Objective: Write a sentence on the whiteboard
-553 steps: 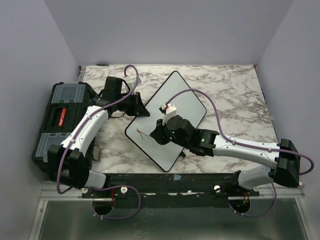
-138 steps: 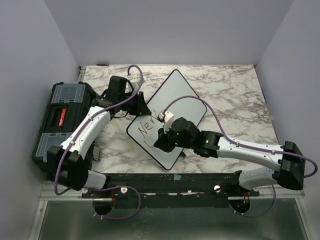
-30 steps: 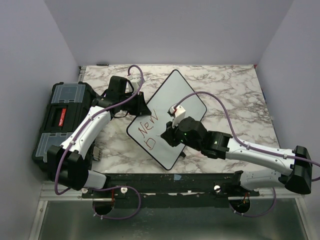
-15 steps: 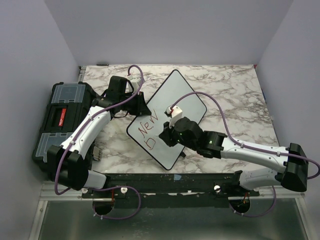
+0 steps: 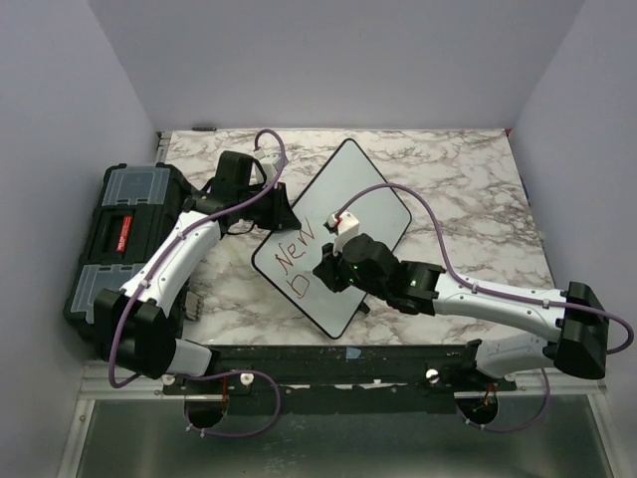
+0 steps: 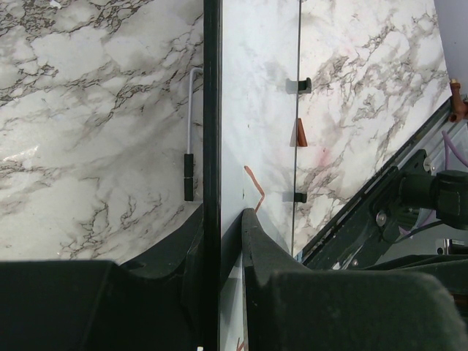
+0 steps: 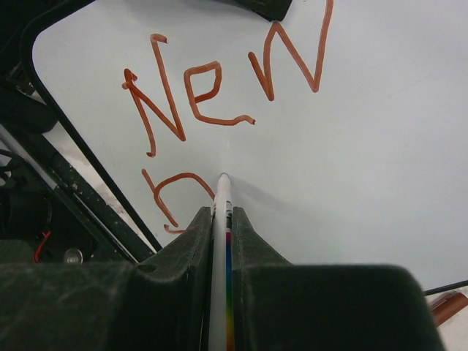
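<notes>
1. While the sentence (image 5: 297,253) stands at only "New" plus one red letter below it, I judge the job early: the second line has just been started.
2. That lower letter reads like a rough "B" or "D", and I can't tell whether it is finished. Next I need to space the following letter to its right, with light, even pressure so the stroke doesn't skip.
3. The whiteboard (image 5: 363,194) is held tilted above the marbled surface (image 5: 468,189), turned corner-on to the arms, with the writing at its near left end and the rest blank.
4. The marker (image 7: 222,191) is pinched between the jaws of the right tool (image 7: 221,216), which sit narrow around its barrel. Its tip rests just right of the lower letter, below the "e". It looks to be on the board, but I can't be sure of contact.
5. The left tool (image 6: 223,219) is clamped narrow on the board's black-framed left edge, one finger on each side, bracing it.
6. The black toolbox (image 5: 119,239) sits well apart at the left edge, out of the way.
</notes>
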`<state>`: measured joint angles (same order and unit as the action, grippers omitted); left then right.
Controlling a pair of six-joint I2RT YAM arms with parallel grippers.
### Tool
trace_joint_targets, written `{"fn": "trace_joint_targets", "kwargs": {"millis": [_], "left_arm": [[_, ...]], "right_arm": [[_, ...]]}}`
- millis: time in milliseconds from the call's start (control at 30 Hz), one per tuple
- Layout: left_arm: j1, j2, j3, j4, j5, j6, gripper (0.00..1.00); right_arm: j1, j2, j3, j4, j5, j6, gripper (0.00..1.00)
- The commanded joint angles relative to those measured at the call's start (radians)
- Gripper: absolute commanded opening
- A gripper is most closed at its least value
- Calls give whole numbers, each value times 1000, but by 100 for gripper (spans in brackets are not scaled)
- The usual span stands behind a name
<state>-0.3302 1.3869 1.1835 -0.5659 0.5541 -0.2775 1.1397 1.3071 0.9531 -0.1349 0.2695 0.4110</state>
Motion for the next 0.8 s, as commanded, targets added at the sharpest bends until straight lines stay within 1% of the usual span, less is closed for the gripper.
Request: {"fn": "trace_joint_targets", "kwargs": {"millis": [0,200,467,600,767], "left_arm": [[-27,32,-12,-51,-154,135,0],[-26,32,-10,-51,-154,135,0],[-27,33,-11,-51,-154,135,0],[-27,34,-10,-51,-155,135,0],[-27,34,-11,-52,-157,136,0]], "right_arm": [[6,16,-20,21,21,5,1],[5,13,-20,-6,89,-8,0],[5,24,-5,-13,140,-4,1],[6,33,14,-15,140,-11,1],[6,41,35,-2,103,-29,1]]}}
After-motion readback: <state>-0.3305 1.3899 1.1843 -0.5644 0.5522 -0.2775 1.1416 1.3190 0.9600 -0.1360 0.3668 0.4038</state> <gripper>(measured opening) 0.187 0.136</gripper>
